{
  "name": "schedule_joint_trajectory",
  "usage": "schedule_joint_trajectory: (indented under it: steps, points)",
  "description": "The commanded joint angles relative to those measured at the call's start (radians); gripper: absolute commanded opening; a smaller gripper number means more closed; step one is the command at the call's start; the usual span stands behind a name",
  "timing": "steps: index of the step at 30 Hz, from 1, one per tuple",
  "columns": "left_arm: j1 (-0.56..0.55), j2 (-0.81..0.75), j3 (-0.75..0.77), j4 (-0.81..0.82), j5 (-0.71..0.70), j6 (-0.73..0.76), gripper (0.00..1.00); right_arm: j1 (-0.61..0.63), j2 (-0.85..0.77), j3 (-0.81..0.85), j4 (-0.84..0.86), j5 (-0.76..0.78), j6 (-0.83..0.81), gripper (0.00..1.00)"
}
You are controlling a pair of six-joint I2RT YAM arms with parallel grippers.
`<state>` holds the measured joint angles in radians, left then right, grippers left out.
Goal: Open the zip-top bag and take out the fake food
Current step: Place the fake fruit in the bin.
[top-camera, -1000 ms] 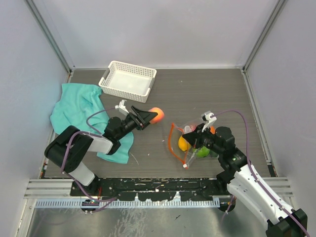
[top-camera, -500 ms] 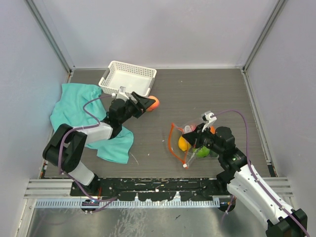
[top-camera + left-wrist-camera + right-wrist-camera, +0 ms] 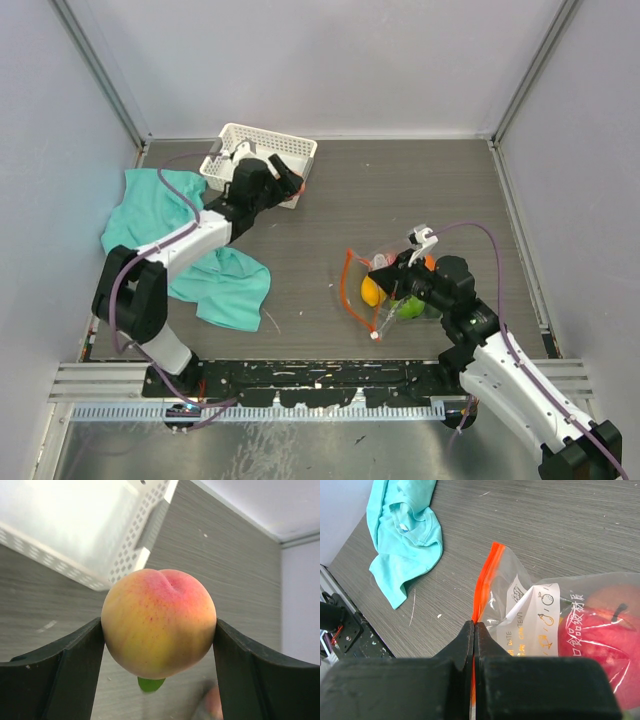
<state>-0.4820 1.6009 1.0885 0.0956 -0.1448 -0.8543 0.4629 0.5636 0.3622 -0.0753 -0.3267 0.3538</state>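
My left gripper [image 3: 159, 630] is shut on a peach-coloured piece of fake food [image 3: 160, 600], one finger on each side of it. In the top view this gripper [image 3: 280, 178] hovers at the front right corner of the white basket [image 3: 262, 131], and the peach is partly hidden there. The zip-top bag [image 3: 385, 290] lies at centre right with yellow [image 3: 371, 291] and green [image 3: 410, 307] fruits inside. My right gripper [image 3: 474, 626] is shut on the bag's orange-red zipper strip [image 3: 485, 575]. A red fruit [image 3: 600, 630] shows behind the white label [image 3: 540, 615].
The white slotted basket [image 3: 131, 555] stands at the back left, with nothing showing inside it. A teal cloth [image 3: 160, 215] is crumpled along the left side and also shows in the right wrist view [image 3: 402, 535]. Side walls enclose the table.
My left arm has carried the peach away from the table's middle, back and left to the basket's corner. The right gripper and the bag have not moved.
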Motion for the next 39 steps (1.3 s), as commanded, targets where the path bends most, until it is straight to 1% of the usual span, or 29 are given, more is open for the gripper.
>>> schedule_joint_trajectory:
  steps: [1, 8, 12, 17, 20, 23, 24, 27, 30, 32, 33, 34, 35, 39]
  points:
    - [0.005, 0.065, 0.177, -0.231, -0.166, 0.184, 0.03, 0.003, 0.003, 0.007, 0.065, -0.007, -0.006, 0.00]
    - [0.005, 0.210, 0.387, -0.365, -0.355, 0.423, 0.04, 0.004, 0.020, 0.014, 0.075, -0.014, -0.008, 0.00]
    - [0.005, 0.314, 0.500, -0.389, -0.475, 0.553, 0.04, 0.004, 0.028, 0.016, 0.078, -0.018, -0.009, 0.00]
    - [0.005, 0.435, 0.605, -0.340, -0.586, 0.738, 0.05, 0.003, 0.033, 0.017, 0.078, -0.023, -0.009, 0.00]
    - [0.005, 0.502, 0.650, -0.283, -0.634, 0.845, 0.06, 0.003, 0.034, 0.017, 0.078, -0.026, -0.009, 0.00]
    - [0.005, 0.570, 0.674, -0.197, -0.678, 0.986, 0.07, 0.004, 0.037, 0.015, 0.080, -0.030, -0.009, 0.00]
    - [0.005, 0.590, 0.680, -0.164, -0.700, 1.051, 0.10, 0.003, 0.039, 0.015, 0.079, -0.031, -0.009, 0.00]
    - [0.005, 0.660, 0.691, -0.030, -0.789, 1.214, 0.32, 0.005, 0.041, 0.017, 0.079, -0.033, -0.010, 0.00]
    - [0.006, 0.728, 0.692, 0.137, -0.835, 1.378, 0.53, 0.003, 0.041, 0.016, 0.079, -0.035, -0.009, 0.00]
    - [0.007, 0.762, 0.694, 0.236, -0.850, 1.467, 0.69, 0.004, 0.039, 0.015, 0.079, -0.037, -0.009, 0.00]
    - [0.009, 0.776, 0.698, 0.276, -0.854, 1.498, 0.80, 0.003, 0.039, 0.015, 0.078, -0.038, -0.009, 0.00]
    - [0.011, 0.787, 0.709, 0.300, -0.858, 1.514, 0.93, 0.004, 0.039, 0.015, 0.077, -0.038, -0.009, 0.00]
    - [0.015, 0.797, 0.723, 0.298, -0.860, 1.514, 0.99, 0.003, 0.039, 0.015, 0.076, -0.039, -0.008, 0.00]
    - [0.024, 0.822, 0.795, 0.218, -0.864, 1.458, 0.98, 0.004, 0.033, 0.018, 0.069, -0.041, -0.009, 0.00]
